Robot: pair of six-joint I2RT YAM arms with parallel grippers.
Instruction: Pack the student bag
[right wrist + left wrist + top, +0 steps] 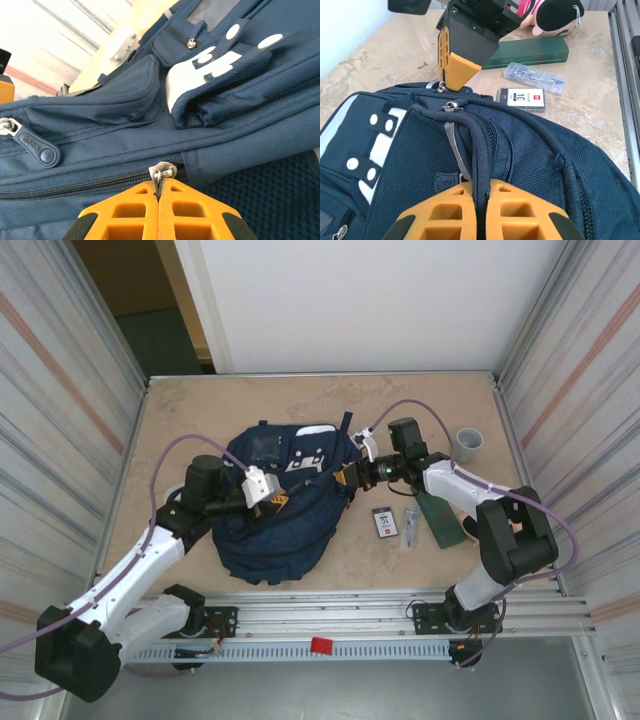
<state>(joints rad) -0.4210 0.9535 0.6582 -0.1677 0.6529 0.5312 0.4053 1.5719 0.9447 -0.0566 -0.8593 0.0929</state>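
Note:
The student bag [275,530], navy blue with white patches, lies in the middle of the table. My left gripper [276,498] reaches in from the left over its middle. In the left wrist view its orange fingers [440,210] are shut on a ridge of bag fabric [479,150] beside a zipper. My right gripper [346,477] comes in at the bag's right edge. The right wrist view has its fingers [132,210] shut on the thin pull of a metal zipper slider [163,171] at the end of a closed zipper. That gripper [455,75] also appears in the left wrist view.
To the right of the bag lie a card pack [384,522], a clear plastic case [411,527] and a dark green box [440,515]. A grey cup [468,443] stands further back. A plush toy [555,17] sits to the right of the green box [530,52]. Metal walls enclose the table.

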